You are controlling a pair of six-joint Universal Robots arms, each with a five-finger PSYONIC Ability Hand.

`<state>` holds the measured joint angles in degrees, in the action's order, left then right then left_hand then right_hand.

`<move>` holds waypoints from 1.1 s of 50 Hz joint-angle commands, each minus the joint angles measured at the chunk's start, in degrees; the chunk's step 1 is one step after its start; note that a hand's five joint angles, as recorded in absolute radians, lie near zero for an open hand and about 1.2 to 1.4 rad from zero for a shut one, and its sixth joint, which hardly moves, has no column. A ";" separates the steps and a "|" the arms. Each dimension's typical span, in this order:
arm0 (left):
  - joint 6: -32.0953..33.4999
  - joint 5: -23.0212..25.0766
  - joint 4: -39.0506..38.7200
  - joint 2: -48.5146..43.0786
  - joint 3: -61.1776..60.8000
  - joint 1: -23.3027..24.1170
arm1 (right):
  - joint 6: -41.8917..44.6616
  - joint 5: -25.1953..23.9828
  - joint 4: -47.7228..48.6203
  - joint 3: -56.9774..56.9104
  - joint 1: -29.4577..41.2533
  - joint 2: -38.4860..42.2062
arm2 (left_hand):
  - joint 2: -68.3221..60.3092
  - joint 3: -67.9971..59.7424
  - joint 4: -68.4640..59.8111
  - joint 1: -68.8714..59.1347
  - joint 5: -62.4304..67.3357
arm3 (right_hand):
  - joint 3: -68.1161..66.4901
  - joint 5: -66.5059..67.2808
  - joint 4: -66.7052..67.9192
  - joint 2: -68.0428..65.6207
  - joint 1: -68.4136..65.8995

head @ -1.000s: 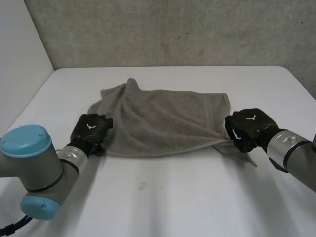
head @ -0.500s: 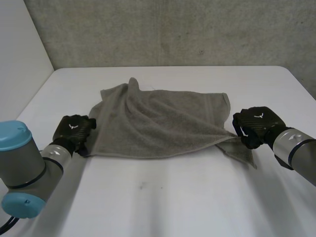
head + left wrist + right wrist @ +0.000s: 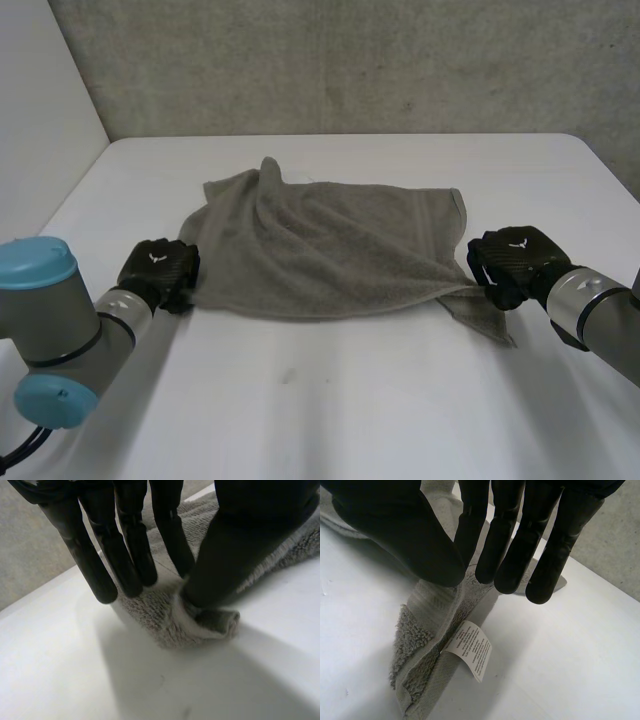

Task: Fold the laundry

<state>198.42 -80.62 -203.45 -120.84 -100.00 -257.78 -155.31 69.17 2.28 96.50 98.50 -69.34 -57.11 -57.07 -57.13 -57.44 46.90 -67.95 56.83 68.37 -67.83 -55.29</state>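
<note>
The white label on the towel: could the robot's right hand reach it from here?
Probably yes. The label hangs free at the edge of the towel just past the fingertips of the right hand, with nothing between. But that hand is pinching the towel, so it would have to let go.

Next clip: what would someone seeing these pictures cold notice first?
A rumpled grey towel lies across the middle of the white table. The left hand pinches its near left corner and the right hand its near right corner, where the cloth is drawn into creases. In the right wrist view a white care label sticks out of the towel's edge close to that hand's fingers.
</note>
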 commanded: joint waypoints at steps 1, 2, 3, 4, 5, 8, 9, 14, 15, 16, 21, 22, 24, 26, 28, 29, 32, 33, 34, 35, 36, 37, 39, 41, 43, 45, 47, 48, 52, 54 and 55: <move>-0.05 -0.50 -1.25 0.61 1.21 -0.09 | -0.34 -0.18 -0.17 0.00 0.03 -0.01 | -22.89 -22.93 -22.87 -22.56 23.10 | -12.05 13.17 11.63 -12.17 -24.71; -0.05 -0.68 -1.25 1.57 0.69 -0.09 | -0.43 -0.27 -0.52 0.00 0.11 0.08 | -22.89 -22.93 -22.87 -22.56 23.10 | -12.05 13.17 11.63 -12.17 -24.71; -0.05 -0.68 -1.16 2.88 0.24 -0.17 | -0.43 -0.27 -0.53 0.00 0.11 0.08 | -22.89 -22.93 -22.87 -22.56 23.10 | -12.05 13.17 11.63 -12.17 -24.71; -0.05 -0.68 -1.16 2.89 0.24 -0.17 | -0.52 -0.18 -0.87 0.00 0.11 0.08 | -22.89 -22.93 -22.87 -22.56 23.10 | -12.05 13.17 11.63 -12.17 -24.71; -0.05 -0.77 -1.16 4.20 -0.89 -0.17 | -0.87 -0.18 -1.49 -0.08 0.20 0.08 | -22.89 -22.93 -22.87 -22.56 23.10 | -12.05 13.17 11.63 -12.17 -24.71; 0.04 -0.51 -1.25 6.22 -3.18 -0.26 | -3.32 -0.27 -4.20 -0.61 0.11 -0.01 | -22.89 -22.93 -22.87 -22.56 23.10 | 2.88 -1.76 -3.30 2.76 -9.78; 0.12 -0.50 -1.25 7.36 -4.14 -0.18 | -3.33 -0.27 -4.22 -0.61 0.11 -0.01 | -22.89 -22.93 -22.87 -22.56 23.10 | 3.03 -1.91 -3.45 2.91 -9.63; 0.12 -0.59 -1.16 10.97 -6.26 -0.09 | -10.63 -0.18 -7.65 -3.51 -0.33 -0.36 | -22.89 -22.93 -22.87 -22.56 23.10 | 40.54 -39.42 -40.96 40.42 27.88; 0.12 -0.59 -1.16 10.98 -6.26 -0.09 | -12.72 -0.18 -8.60 -4.38 -0.50 -0.45 | -22.89 -22.93 -22.87 -22.56 23.10 | 45.71 -44.58 -46.13 45.58 33.05; 0.12 -0.59 -1.16 11.94 -6.79 0.00 | -14.91 -0.35 -9.57 -5.09 -0.76 -0.62 | -22.89 -22.93 -22.87 -22.56 23.10 | 46.59 -45.47 -47.01 46.47 33.93; 0.12 -0.68 -0.81 15.45 -7.32 -0.09 | -19.50 -0.44 -10.63 -5.19 -3.57 -1.50 | -22.89 -22.93 -22.87 -22.56 23.10 | 48.11 -46.99 -48.53 47.99 35.45; 0.12 -0.68 -0.63 16.77 -7.32 -0.26 | -19.51 -0.44 -10.63 -5.18 -3.58 -1.50 | -22.89 -22.93 -22.87 -22.56 23.10 | 48.11 -46.99 -48.53 47.99 35.45; 0.04 -0.59 -0.55 18.09 -7.32 -0.35 | -20.03 -0.53 -10.63 -3.61 -4.19 -2.99 | -22.89 -22.93 -22.87 -22.56 23.10 | 49.45 -48.33 -49.87 49.33 36.80; 0.04 -0.59 -0.54 19.42 -7.32 -0.61 | -20.03 -0.62 -10.29 -2.21 -4.28 -3.17 | -22.89 -22.93 -22.87 -22.56 23.10 | 49.62 -48.50 -50.05 49.50 36.97; -0.05 -0.59 -0.46 21.52 -7.32 -0.70 | -20.03 -0.62 -10.02 -0.88 -4.37 -3.35 | -22.89 -22.93 -22.87 -22.56 23.10 | 49.63 -48.50 -50.05 49.50 36.97; -0.05 -0.59 -0.46 21.53 -7.32 -0.70 | -20.03 -0.53 -9.76 0.17 -4.46 -3.35 | -22.89 -22.93 -22.87 -22.56 23.10 | 49.46 -48.34 -49.88 49.34 36.80; -0.05 -0.59 -0.37 23.01 -7.32 -0.70 | -20.47 -0.44 -7.83 2.10 -4.20 -3.26 | -22.89 -22.93 -22.87 -22.56 23.10 | 47.95 -46.83 -48.37 47.83 35.30; -0.05 -0.51 -0.19 23.46 -7.32 -0.79 | -20.47 -0.44 -7.82 2.11 -4.19 -3.26 | -22.89 -22.93 -22.87 -22.56 23.10 | 47.94 -46.82 -48.37 47.82 35.29; -0.05 -0.50 -0.19 23.46 -7.32 -0.79 | -20.65 -0.44 -6.26 3.16 -4.02 -3.26 | -22.89 -22.93 -22.87 -22.56 23.10 | 46.61 -45.49 -47.03 46.49 33.95; -0.05 -0.50 -0.02 23.81 -7.32 -0.79 | -20.65 -0.36 -4.67 4.21 -3.93 -3.26 | -22.89 -22.93 -22.87 -22.56 23.10 | 44.43 -43.31 -44.86 44.31 31.78; -0.05 -0.50 0.07 23.99 -7.32 -0.79 | -20.65 -0.35 -4.66 4.22 -3.93 -3.26 | -22.89 -22.93 -22.87 -22.56 23.10 | 44.41 -43.29 -44.83 44.29 31.75; -0.05 -0.50 0.07 23.99 -7.32 -0.79 | -20.74 -0.18 -3.27 5.01 -3.84 -3.09 | -22.89 -22.93 -22.87 -22.56 23.10 | 43.08 -41.96 -43.50 42.96 30.42; -0.05 -0.50 0.16 23.99 -7.32 -0.79 | -20.82 -0.09 -2.29 5.45 -3.67 -2.65 | -22.89 -22.93 -22.87 -22.56 23.10 | 42.90 -41.78 -43.32 42.78 30.24; -0.05 -0.50 0.16 23.90 -7.32 -0.88 | -20.83 0.00 -1.58 5.72 -3.40 -1.94 | -22.89 -22.93 -22.87 -22.56 23.10 | 42.73 -41.61 -43.15 42.61 30.07; 0.04 -0.50 0.16 23.90 -7.32 -0.96 | -21.44 0.17 -0.44 5.81 -1.57 0.33 | -22.89 -22.93 -22.87 -22.56 23.10 | 41.73 -40.60 -42.15 41.60 29.07; 0.04 -0.50 0.16 23.90 -7.41 -1.14 | -21.79 0.26 0.08 5.63 -0.77 1.21 | -22.89 -22.93 -22.87 -22.56 23.10 | 41.72 -40.60 -42.14 41.60 29.06; 0.04 -0.50 0.16 23.90 -7.41 -1.40 | -21.88 0.26 0.61 5.72 -0.33 1.74 | -22.89 -22.93 -22.87 -22.56 23.10 | 41.72 -40.60 -42.14 41.60 29.06; -0.05 -0.50 0.16 23.90 -7.41 -1.75 | -21.79 0.26 1.05 5.72 0.02 2.10 | -22.89 -22.93 -22.87 -22.56 23.10 | 41.72 -40.60 -42.14 41.60 29.06; -0.05 -0.50 0.16 23.90 -7.41 -2.46 | -21.79 0.52 1.85 5.98 0.38 2.98 | -22.89 -22.93 -22.87 -22.56 23.10 | 40.54 -39.42 -40.96 40.42 27.89; -0.05 -0.42 0.16 23.90 -7.41 -2.63 | -21.53 0.88 2.46 5.98 0.64 3.24 | -22.89 -22.93 -22.87 -22.56 23.10 | 39.37 -38.24 -39.79 39.24 26.71; -0.05 -0.42 0.16 23.90 -7.41 -2.64 | -21.27 1.40 3.24 5.98 0.90 3.42 | -22.89 -22.93 -22.87 -22.56 23.10 | 38.20 -37.08 -38.62 38.08 25.54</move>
<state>198.39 -81.12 -203.28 -96.93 -107.39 -259.74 -177.06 69.63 3.81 102.45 98.59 -66.89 -69.72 -69.64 -69.74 -67.08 58.65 -22.60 12.71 22.79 -22.78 -18.85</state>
